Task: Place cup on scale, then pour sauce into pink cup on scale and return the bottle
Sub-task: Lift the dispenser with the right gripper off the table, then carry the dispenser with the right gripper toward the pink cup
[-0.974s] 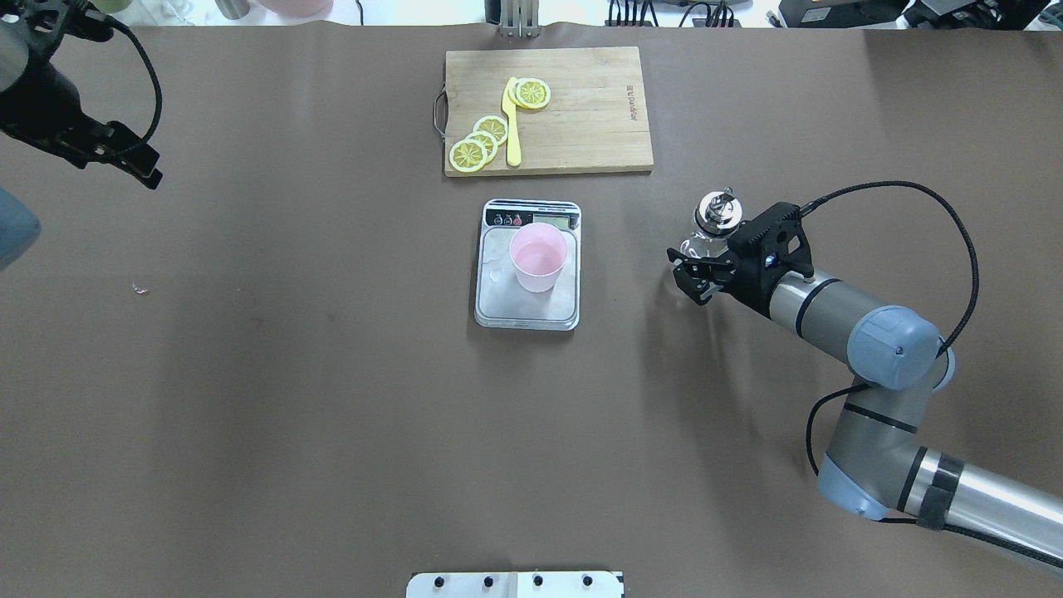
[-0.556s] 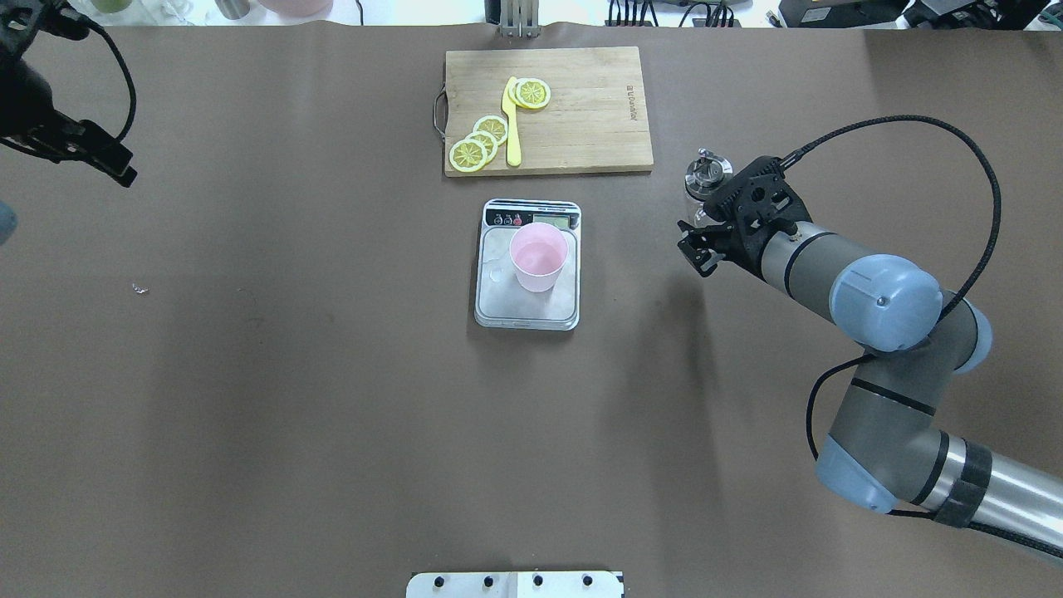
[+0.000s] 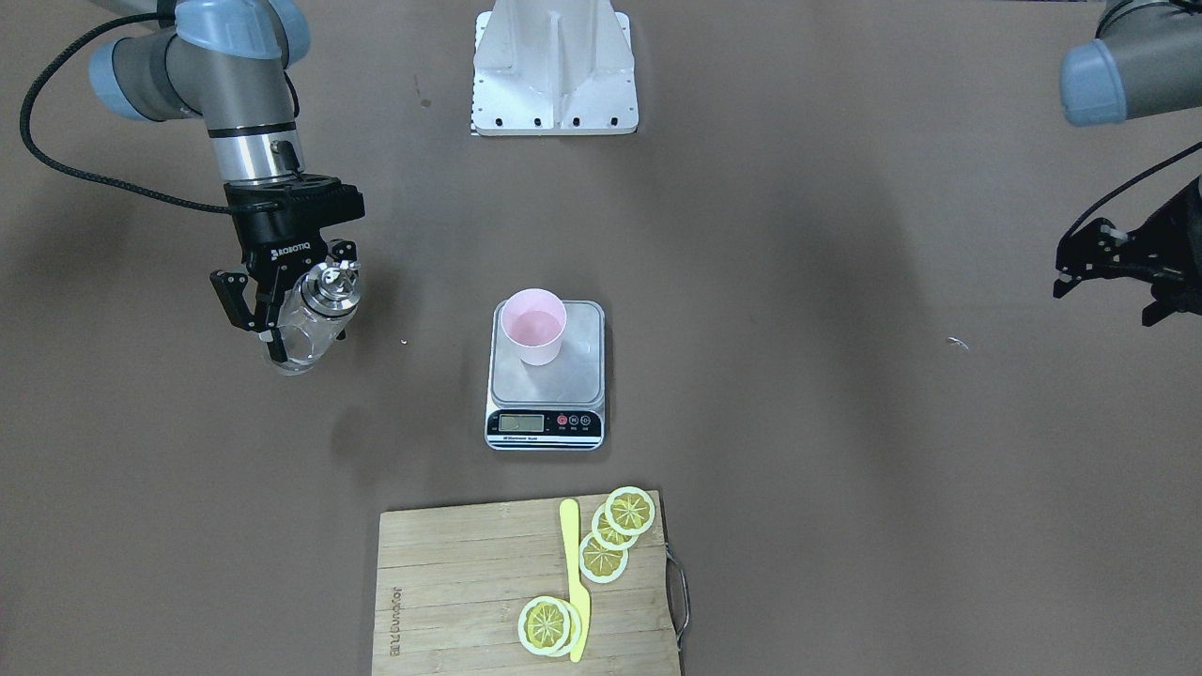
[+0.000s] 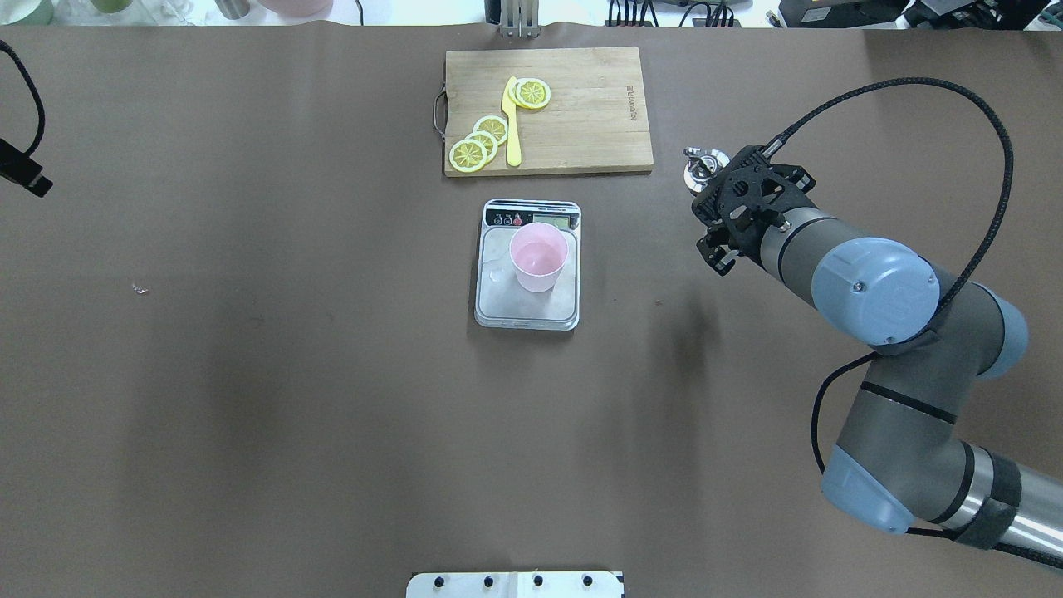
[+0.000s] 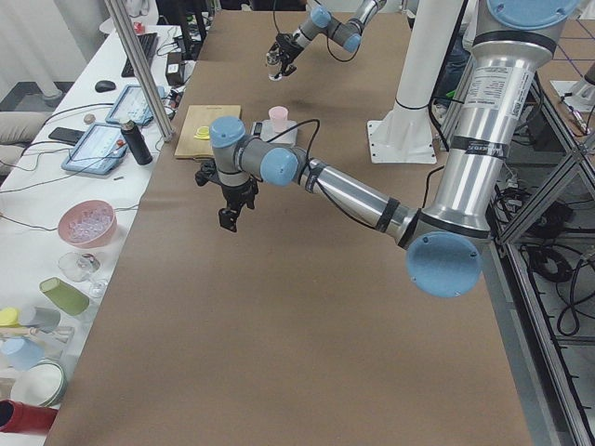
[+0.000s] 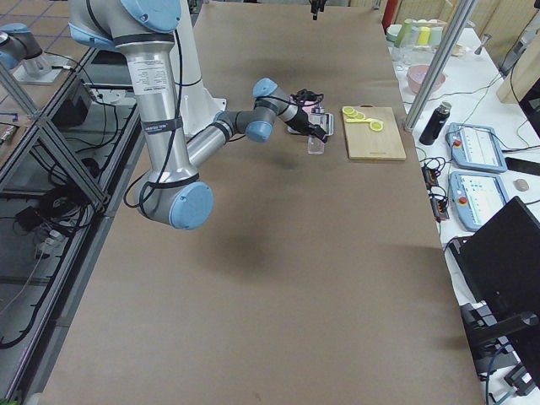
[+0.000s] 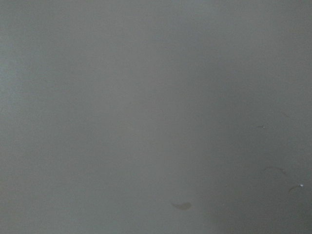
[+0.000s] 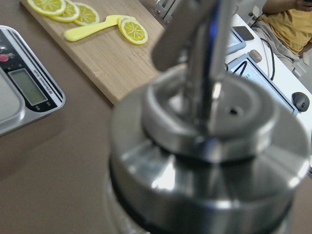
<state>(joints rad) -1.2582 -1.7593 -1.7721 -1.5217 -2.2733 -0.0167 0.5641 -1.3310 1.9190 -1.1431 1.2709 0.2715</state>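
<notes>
1. Front-facing: the right gripper (image 3: 272, 329) is at the left of the frame, fingers clamped on the bottle (image 3: 305, 324), which is tilted with its metal cap toward the upper right. The cup (image 3: 533, 329) stands on the scale (image 3: 577, 376) mid-frame, toward the platform's upper left. The left gripper (image 3: 1108, 282) is half cut off at the right edge, so I can't tell if it's open or closed.
2. Overhead: compared with a second ago, the right gripper and bottle have slid up the frame, away from the scale, and now sit near the lower right corner of the cutting board (image 4: 581, 100). The left arm has backed almost out of the left edge. The cup hasn't budged. My guess is the bottle's just been picked up and the pour is still to come.
3. Exterior left: the near arm hangs over bare table (image 5: 279, 325). The far arm with the bottle is tiny at the top.
4. Exterior right: can't tell if the bottle's base touches down.
5. Left wrist: just table.
6. Right wrist: a blurry metal cap fills the frame, with the scale display at the left edge and lemon slices (image 8: 134, 30) at upper left.
</notes>
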